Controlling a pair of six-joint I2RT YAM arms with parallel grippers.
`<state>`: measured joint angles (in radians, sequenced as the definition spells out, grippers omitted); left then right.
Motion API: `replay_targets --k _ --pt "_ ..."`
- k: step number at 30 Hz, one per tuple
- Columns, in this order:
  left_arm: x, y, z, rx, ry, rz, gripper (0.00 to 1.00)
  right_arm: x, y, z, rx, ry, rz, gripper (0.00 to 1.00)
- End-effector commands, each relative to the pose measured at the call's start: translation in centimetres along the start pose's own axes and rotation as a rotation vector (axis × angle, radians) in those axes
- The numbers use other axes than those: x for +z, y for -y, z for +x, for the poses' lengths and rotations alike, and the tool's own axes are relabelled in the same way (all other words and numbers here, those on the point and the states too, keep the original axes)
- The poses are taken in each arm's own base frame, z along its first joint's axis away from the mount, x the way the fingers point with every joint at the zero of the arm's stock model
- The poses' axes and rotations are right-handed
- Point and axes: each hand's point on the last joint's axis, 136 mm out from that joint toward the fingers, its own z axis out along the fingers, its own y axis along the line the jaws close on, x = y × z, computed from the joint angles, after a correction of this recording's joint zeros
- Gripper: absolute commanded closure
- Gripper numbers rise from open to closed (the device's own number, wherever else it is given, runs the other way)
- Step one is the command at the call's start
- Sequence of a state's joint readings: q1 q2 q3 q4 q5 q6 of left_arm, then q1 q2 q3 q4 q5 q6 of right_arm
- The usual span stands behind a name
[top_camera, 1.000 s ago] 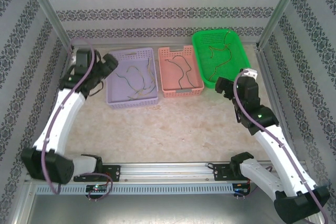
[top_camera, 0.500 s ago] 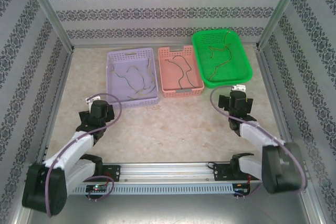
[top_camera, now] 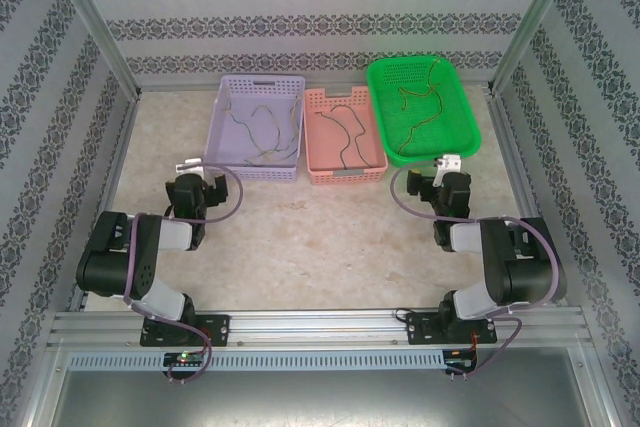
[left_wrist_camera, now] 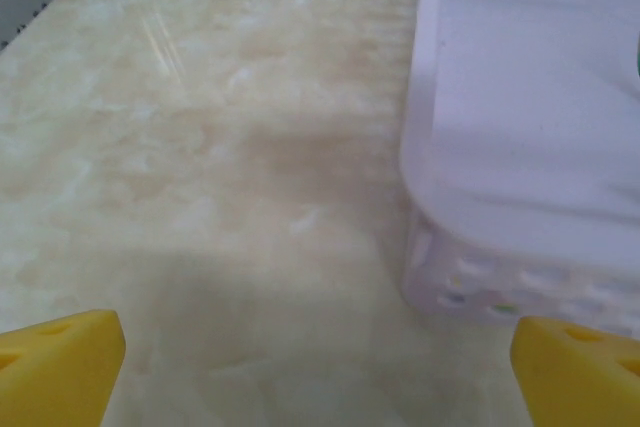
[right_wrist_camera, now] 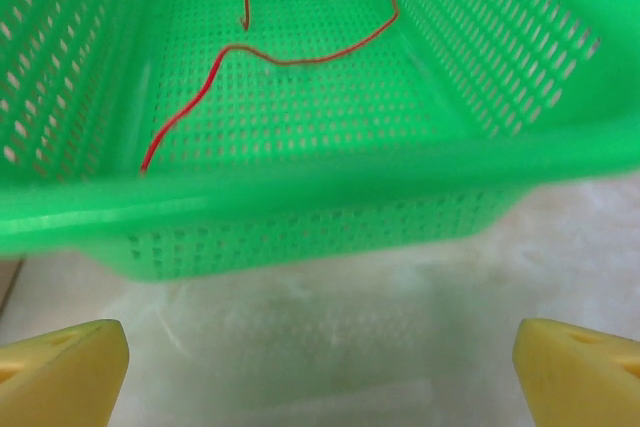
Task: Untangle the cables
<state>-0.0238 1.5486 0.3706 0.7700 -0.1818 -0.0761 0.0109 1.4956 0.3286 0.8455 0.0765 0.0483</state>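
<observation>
Left pincer point(top_camera: 200, 185): left-middle of the overhead frame, jaws spread wide, gripping nothing. On its wrist camera I see a yellow fingertip point(left_wrist_camera: 60, 367) in each bottom corner, with bare marbled table point(top_camera: 320, 237) between them. The lilac basket point(top_camera: 255, 175) sits just past it, its near corner at the right of that view.

Right pincer point(top_camera: 445, 179): right of centre overhead, just below the near rim of the green basket point(top_camera: 472, 127). Jaws are equally wide and it holds nothing. Its wrist camera looks at the basket's perforated front wall across the upper half, with table below.

Cables, all in the three baskets along the upper middle of the overhead frame:
- yellow-green cables point(top_camera: 262, 132) lie loose on the lilac basket's floor; I cannot tell how many strands, or whether they cross.
- two dark cables snake down the pink basket point(top_camera: 345, 175), centre.
- orange-red cable point(right_wrist_camera: 290, 52) winds across the green basket's floor, seen clearly on the right wrist camera, upper centre.

Both pincers are apart from every cable.
</observation>
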Motion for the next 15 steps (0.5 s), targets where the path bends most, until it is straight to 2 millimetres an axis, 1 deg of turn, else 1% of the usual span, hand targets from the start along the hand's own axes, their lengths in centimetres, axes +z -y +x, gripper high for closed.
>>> replay_targets --k 1,2,3,4,10,13,15 --pt "0.3 0.6 -2.9 -0.005 0.111 0.051 0.01 0.6 0.0 -3.3 0.013 0.102 0.008 0.02" --pt "0.3 0.7 -2.8 -0.006 0.089 0.055 0.01 0.6 -0.4 -3.3 -0.002 0.087 -0.005 0.02" --pt "0.2 0.7 -3.1 -0.008 0.115 0.054 0.01 0.6 -0.6 -3.3 -0.012 0.095 -0.012 0.02" --pt "0.3 0.7 -2.8 -0.005 0.1 0.054 0.01 0.6 -0.7 -3.4 -0.014 0.099 -0.007 0.02" --pt "0.2 0.7 -3.0 -0.006 0.104 0.054 0.01 0.7 -1.3 -3.3 -0.036 0.093 -0.026 0.02" --pt "0.3 0.7 -3.0 -0.003 0.104 0.053 0.0 0.8 -1.3 -3.2 -0.022 0.083 -0.053 0.02" --pt "0.3 0.7 -2.9 -0.002 0.103 0.054 0.0 0.4 -1.1 -3.3 -0.025 0.102 -0.04 0.02"
